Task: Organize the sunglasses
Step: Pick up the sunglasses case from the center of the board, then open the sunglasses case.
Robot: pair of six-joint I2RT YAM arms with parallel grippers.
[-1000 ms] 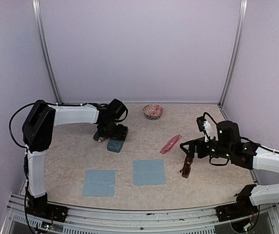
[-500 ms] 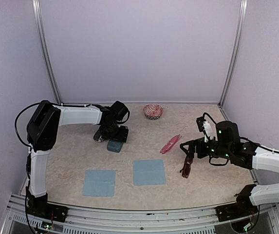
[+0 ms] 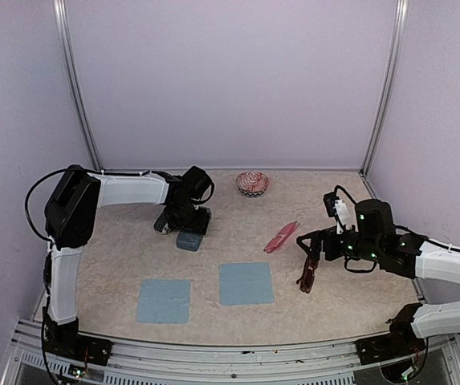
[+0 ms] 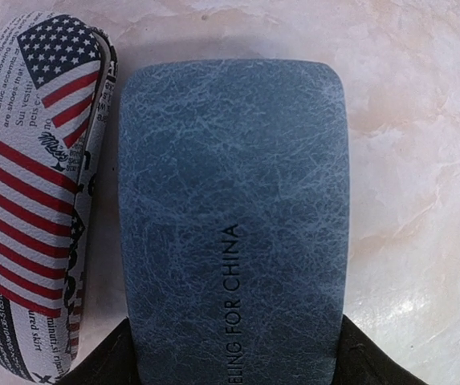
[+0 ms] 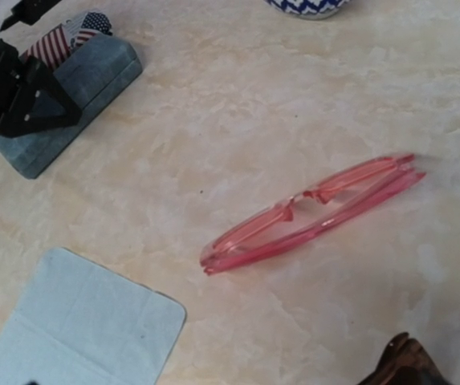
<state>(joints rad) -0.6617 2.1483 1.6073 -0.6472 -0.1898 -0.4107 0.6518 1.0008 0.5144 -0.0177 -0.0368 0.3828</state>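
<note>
Two pairs of sunglasses, both folded, both on the tabletop [image 3: 117, 257], right half. The pink pair [image 5: 314, 212] lies flat & slantwise approx mid-right, alone, nothing touching it. The dark pair [image 3: 306, 277] sits nearer & just right of it, right beside the right gripper [image 3: 311, 250]. Only a brown tip shows at the bottom edge of the right wrist view. Contact w/ the gripper: can't tell. The right gripper's jaws are spread wide, nothing clamped.

The left gripper [image 3: 188, 228] is down over the blue case [image 4: 230, 200], a little left of centre. Its fingers [image 4: 109, 365] flank the case's middle, one each side. Whether they press on it or just straddle it can't be told. The flag-print pouch [image 4: 37, 184] lies along the case's left side, touching or nearly so.

A patterned bowl [image 3: 252, 184] stands at the far edge, centre. There are two blue cloths flat on the near side: the left cloth [image 3: 164, 300] & the centre cloth [image 3: 246, 282], a little apart, w/ nothing on them. Both pairs are well apart from the case & pouch.
</note>
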